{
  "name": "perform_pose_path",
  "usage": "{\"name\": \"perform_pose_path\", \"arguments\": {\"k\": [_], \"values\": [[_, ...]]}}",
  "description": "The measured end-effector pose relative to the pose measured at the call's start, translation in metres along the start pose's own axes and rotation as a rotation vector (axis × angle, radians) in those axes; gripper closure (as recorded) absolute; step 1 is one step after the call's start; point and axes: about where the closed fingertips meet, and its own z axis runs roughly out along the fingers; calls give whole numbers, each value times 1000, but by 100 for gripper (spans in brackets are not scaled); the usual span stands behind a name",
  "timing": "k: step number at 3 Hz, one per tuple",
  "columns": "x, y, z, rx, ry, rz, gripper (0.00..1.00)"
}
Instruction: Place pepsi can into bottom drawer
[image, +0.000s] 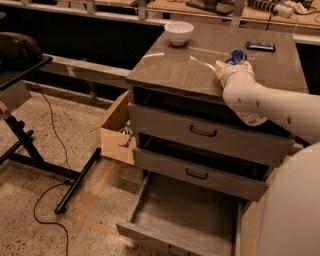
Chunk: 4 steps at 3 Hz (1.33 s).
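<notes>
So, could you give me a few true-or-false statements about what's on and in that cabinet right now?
1. The bottom drawer is pulled open. True.
2. The pepsi can lies inside that drawer. False: it is up on the cabinet top, right by the gripper.
3. The white bowl stands on the cabinet top. True.
4. The cardboard box sits in the bottom drawer. False: it is on the floor, left of the cabinet.

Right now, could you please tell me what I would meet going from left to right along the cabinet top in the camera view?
In order: white bowl → pepsi can, with the gripper right at it on its near-left side → dark phone.
</notes>
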Motion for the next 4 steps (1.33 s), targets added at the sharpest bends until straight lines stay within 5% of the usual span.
{"name": "perform_pose_path", "arguments": {"k": [1, 2, 4], "values": [[-7, 7, 1, -17, -15, -11, 87], [-33, 8, -2, -58, -32, -39, 100], [-88, -7, -47, -247, -18, -90, 100]]}}
